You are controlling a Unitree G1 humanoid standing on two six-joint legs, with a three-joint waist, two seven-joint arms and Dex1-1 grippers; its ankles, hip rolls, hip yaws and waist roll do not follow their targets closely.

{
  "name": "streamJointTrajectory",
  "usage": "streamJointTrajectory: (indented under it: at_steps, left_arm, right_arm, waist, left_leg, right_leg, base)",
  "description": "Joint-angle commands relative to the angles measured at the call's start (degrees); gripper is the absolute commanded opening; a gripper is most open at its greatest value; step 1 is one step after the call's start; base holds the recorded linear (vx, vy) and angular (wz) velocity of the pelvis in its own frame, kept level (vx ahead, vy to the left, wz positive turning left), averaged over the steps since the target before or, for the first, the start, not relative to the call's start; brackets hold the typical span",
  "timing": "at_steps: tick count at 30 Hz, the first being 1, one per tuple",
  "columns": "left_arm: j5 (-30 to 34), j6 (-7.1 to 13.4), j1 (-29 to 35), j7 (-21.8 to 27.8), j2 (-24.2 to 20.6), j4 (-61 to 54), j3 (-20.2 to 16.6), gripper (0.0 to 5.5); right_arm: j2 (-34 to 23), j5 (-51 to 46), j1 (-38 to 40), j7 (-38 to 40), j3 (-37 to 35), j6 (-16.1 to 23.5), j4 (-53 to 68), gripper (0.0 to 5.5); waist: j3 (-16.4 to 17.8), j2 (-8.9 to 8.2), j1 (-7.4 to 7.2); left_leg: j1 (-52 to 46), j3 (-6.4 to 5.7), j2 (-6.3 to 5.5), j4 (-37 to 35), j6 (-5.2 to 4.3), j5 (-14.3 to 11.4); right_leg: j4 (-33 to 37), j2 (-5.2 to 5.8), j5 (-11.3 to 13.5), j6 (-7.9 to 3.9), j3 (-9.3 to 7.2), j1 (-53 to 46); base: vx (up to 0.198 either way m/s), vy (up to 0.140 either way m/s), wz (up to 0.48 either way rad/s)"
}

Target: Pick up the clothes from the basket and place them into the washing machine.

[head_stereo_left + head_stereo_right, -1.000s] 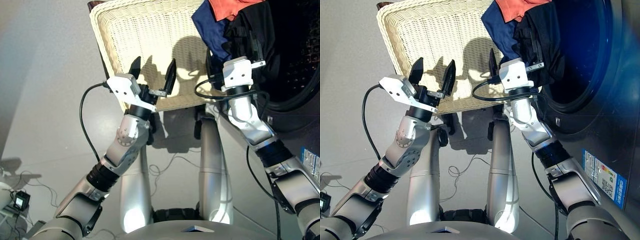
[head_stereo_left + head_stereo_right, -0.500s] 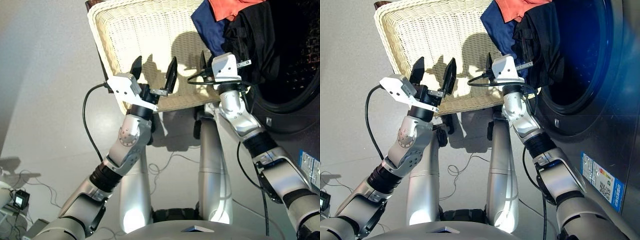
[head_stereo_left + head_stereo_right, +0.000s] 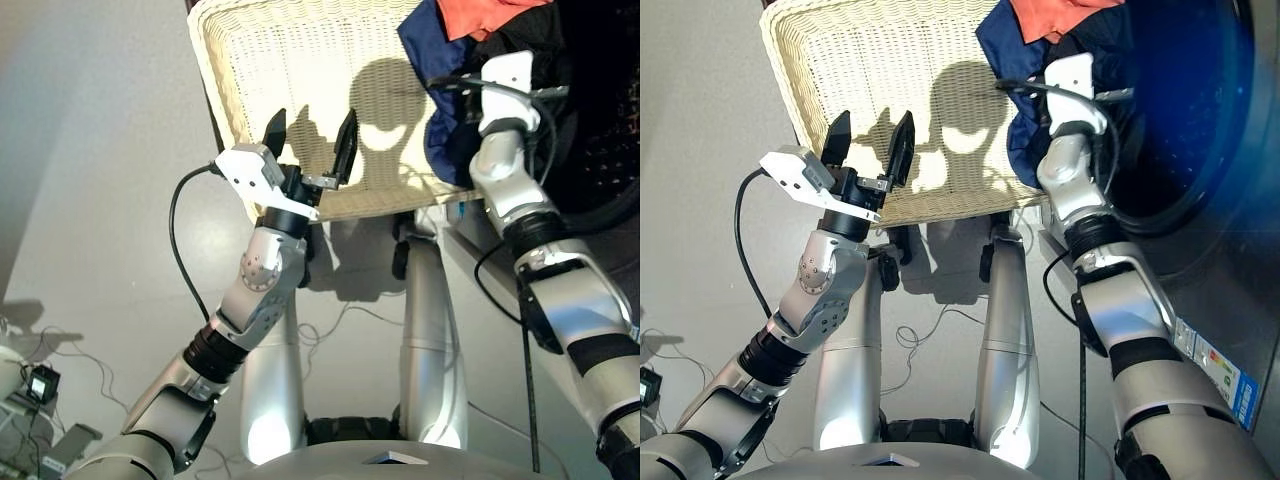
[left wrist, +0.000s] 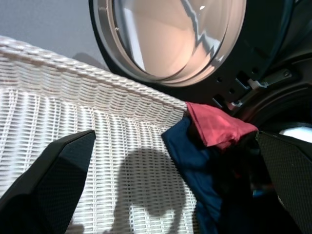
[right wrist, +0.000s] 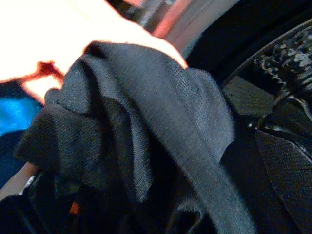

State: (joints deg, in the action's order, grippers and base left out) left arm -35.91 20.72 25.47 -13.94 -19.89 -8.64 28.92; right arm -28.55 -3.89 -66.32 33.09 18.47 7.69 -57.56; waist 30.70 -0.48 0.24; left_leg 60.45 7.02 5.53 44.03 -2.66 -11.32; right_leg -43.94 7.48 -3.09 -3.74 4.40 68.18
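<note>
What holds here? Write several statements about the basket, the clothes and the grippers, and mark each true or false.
1. The left gripper is open and holds nothing. True.
2. Garments cover the whole cream-white woven wicker basket. False: they are heaped at its right far corner.
3. The orange-red garment lies on the dark blue garment. True.
4. The right gripper hangs over the basket's left side. False: it is at the black garment, beside the dark grey washing machine.

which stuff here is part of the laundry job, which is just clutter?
Job:
- basket
- orange-red garment
- dark blue garment
- black garment
- washing machine
- left gripper, jaws open
- right gripper

Clutter:
- cables on the floor
- small device
</note>
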Motion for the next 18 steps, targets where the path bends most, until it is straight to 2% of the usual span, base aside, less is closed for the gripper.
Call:
streamJointTrajectory:
  at_steps: [1, 12, 18]
  left_arm:
    - [0.43, 2.29, -0.38, 1.09, -1.85, -8.16, -0.42, 5.5]
    - [0.39, 1.95, 0.89, 2.09, -2.39, -9.0, 1.42, 5.5]
    - [0.78, 1.57, 1.76, 2.24, -1.91, -8.55, 2.18, 5.5]
  right_arm:
    - [-3.94, -4.05, -4.86, -0.33, 3.34, 1.86, -2.86, 5.5]
    - [-5.39, -7.17, -8.69, -6.77, 9.43, 1.74, -12.07, 5.5]
    - [-4.09, -5.73, -8.3, -7.62, 11.32, 1.65, -11.71, 5.5]
  waist:
    - [-0.91, 1.61, 0.17]
    - [-0.91, 2.16, 0.86]
    - [-0.91, 2.5, 1.05]
  left_leg:
    - [0.42, -0.36, 0.57, -2.67, -2.52, 4.49]
    - [2.35, -0.78, 0.34, -1.73, -2.91, 4.56]
    - [3.23, -0.88, 0.39, -1.66, -2.98, 4.86]
  right_leg:
    - [2.77, 1.25, 0.32, -2.96, -0.88, -3.17]
    - [1.94, 1.43, -0.18, -2.79, -1.48, -1.72]
    - [1.67, 1.45, -0.16, -2.77, -1.67, -0.84]
  base:
    - [0.0, 0.0, 0.0]
    - [0.0, 0.0, 0.0]
    - [0.0, 0.0, 0.0]
